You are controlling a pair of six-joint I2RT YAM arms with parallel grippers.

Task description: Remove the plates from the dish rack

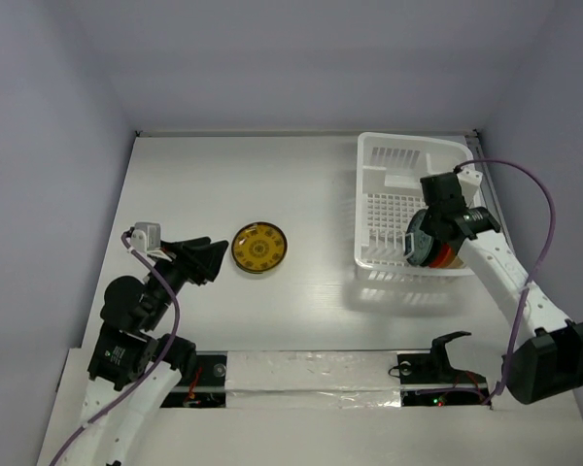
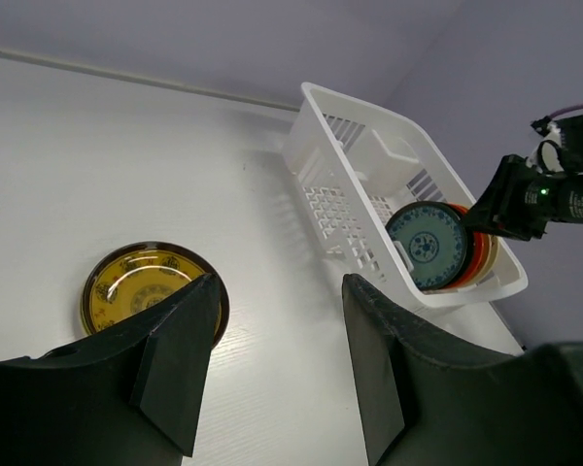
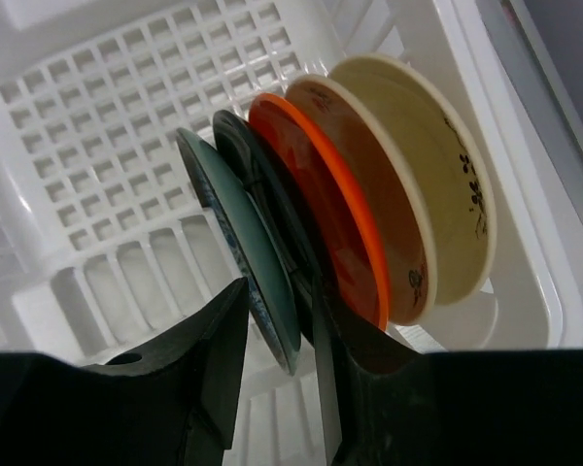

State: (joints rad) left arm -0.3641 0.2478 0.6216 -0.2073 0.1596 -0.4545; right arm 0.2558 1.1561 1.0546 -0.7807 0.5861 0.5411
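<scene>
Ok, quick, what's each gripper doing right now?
Left gripper: open, empty.
Right gripper: jaws straddle the blue-patterned plate; grip cannot be told.

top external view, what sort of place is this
Probably a robot test booth, not a kitchen: plain walls box in a white table, left arm and right arm bolted at its near edge.

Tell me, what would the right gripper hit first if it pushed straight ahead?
Probably the blue-patterned plate, whose rim sits between the right gripper's fingers; beyond it, the dish rack. Depth is unclear.
</scene>
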